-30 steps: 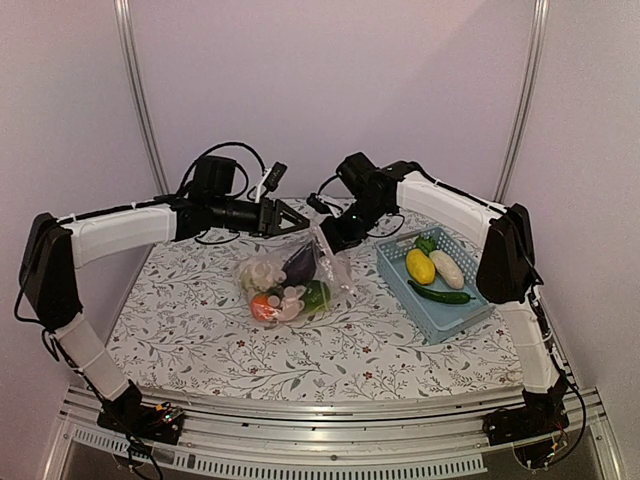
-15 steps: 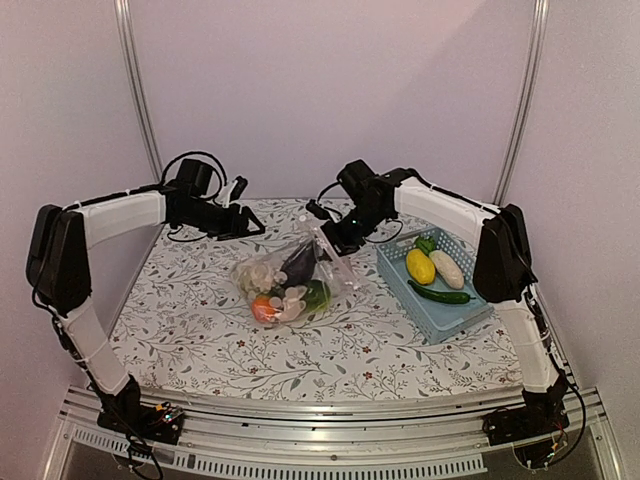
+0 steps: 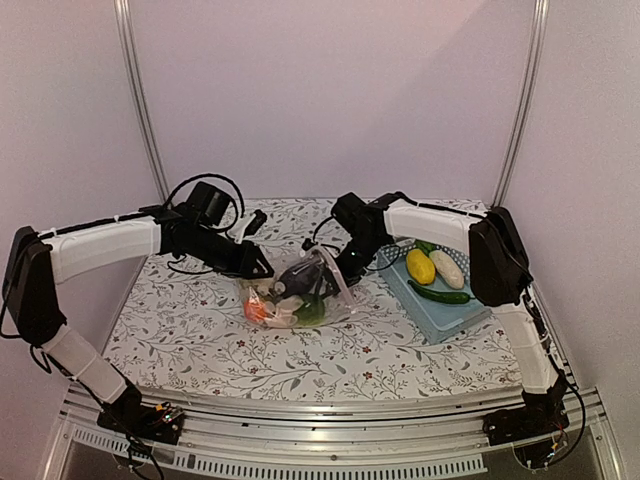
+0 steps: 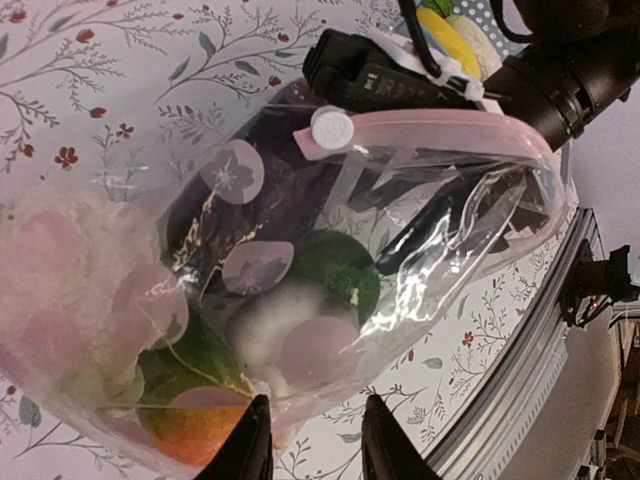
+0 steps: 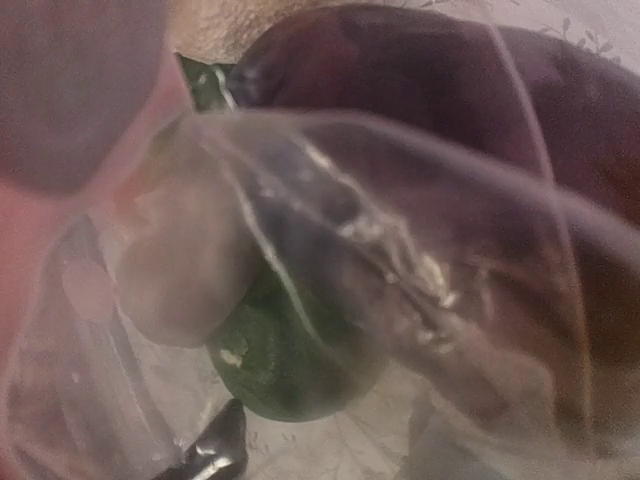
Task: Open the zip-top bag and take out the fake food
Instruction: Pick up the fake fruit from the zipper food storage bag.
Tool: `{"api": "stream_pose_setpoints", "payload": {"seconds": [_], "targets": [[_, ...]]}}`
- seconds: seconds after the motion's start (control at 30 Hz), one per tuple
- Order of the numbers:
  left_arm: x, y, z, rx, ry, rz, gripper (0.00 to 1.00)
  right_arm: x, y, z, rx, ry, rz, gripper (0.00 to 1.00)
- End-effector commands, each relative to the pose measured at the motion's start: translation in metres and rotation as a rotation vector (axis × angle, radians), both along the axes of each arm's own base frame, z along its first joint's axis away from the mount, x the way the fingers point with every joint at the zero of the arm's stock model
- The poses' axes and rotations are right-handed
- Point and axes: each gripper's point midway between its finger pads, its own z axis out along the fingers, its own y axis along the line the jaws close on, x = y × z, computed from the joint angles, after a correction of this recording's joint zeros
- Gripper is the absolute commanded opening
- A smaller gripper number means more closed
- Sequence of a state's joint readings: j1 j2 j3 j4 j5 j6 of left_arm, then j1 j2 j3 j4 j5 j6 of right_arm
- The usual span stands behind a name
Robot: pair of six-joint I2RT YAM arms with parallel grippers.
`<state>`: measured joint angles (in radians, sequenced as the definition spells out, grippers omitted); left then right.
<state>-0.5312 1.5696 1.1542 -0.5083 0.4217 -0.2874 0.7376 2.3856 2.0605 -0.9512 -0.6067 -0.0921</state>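
Top view: the bag (image 3: 290, 297) lies mid-table (image 3: 200, 340), packed with toy food (image 3: 280, 305). We make out a dark eggplant (image 3: 300, 275) and an orange piece (image 3: 255, 310). The left gripper (image 3: 262, 270) is at the bag's far left edge and the right gripper (image 3: 345, 272) at its right end. A blue basket (image 3: 455, 325) just right of the bag holds a yellow piece (image 3: 421, 266), a white piece (image 3: 447, 268) and a cucumber (image 3: 440, 294).

Left wrist: the left jaws stand apart, with bare tablecloth between the fingers (image 4: 250, 445). The bag's edge touches one finger and nothing is clamped. The bag has a pink zip strip (image 4: 430, 125) with a white slider (image 4: 331, 127). Inside are the eggplant, a green piece (image 4: 335, 275), a cauliflower (image 4: 265, 325) and the orange piece. The right gripper's black body sits against the zip strip, and a dark finger shows through the plastic below it. The pale print on that body is too small to read.

Right wrist: blurred, with plastic right up against the lens and the eggplant and green piece behind it. One dark fingertip (image 5: 215, 450) shows at the bottom. We cannot tell whether the right jaws pinch the bag.
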Motion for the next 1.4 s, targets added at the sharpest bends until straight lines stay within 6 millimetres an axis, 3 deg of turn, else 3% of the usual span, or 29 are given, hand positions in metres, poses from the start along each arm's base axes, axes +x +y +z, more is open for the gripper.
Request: {"api": "stream_pose_setpoints", "payload": {"seconds": [0.0,0.13,0.23,0.43,0.63,0.83,1.0,1.13,1.37], "targets": [[-0.018,0.015,-0.041,0.045,0.085,0.056,0.29,-0.004,0.008,0.009,0.020,-0.027,0.020,0.50],[-0.023,0.013,-0.056,0.037,0.079,0.072,0.29,-0.011,0.015,0.013,0.059,0.017,0.028,0.42],[-0.022,0.014,-0.067,0.058,0.088,0.083,0.29,-0.016,0.021,0.014,0.084,0.049,0.035,0.42],[-0.026,0.015,-0.098,0.054,0.132,0.104,0.29,-0.019,0.032,-0.008,0.047,0.070,0.024,0.65],[-0.025,0.012,-0.100,0.047,0.131,0.097,0.28,-0.025,0.044,-0.028,0.014,0.074,0.035,0.68],[-0.026,0.013,-0.104,0.051,0.134,0.099,0.28,-0.036,0.054,-0.030,0.010,0.065,0.060,0.72],[-0.026,0.013,-0.105,0.049,0.138,0.101,0.27,-0.041,0.053,-0.048,-0.045,0.058,0.064,0.73],[-0.026,0.014,-0.101,0.051,0.129,0.102,0.27,-0.041,0.043,-0.057,-0.101,0.051,0.055,0.67],[-0.026,0.017,-0.101,0.069,0.122,0.104,0.26,-0.038,0.017,-0.006,-0.042,-0.012,0.096,0.41]]}}
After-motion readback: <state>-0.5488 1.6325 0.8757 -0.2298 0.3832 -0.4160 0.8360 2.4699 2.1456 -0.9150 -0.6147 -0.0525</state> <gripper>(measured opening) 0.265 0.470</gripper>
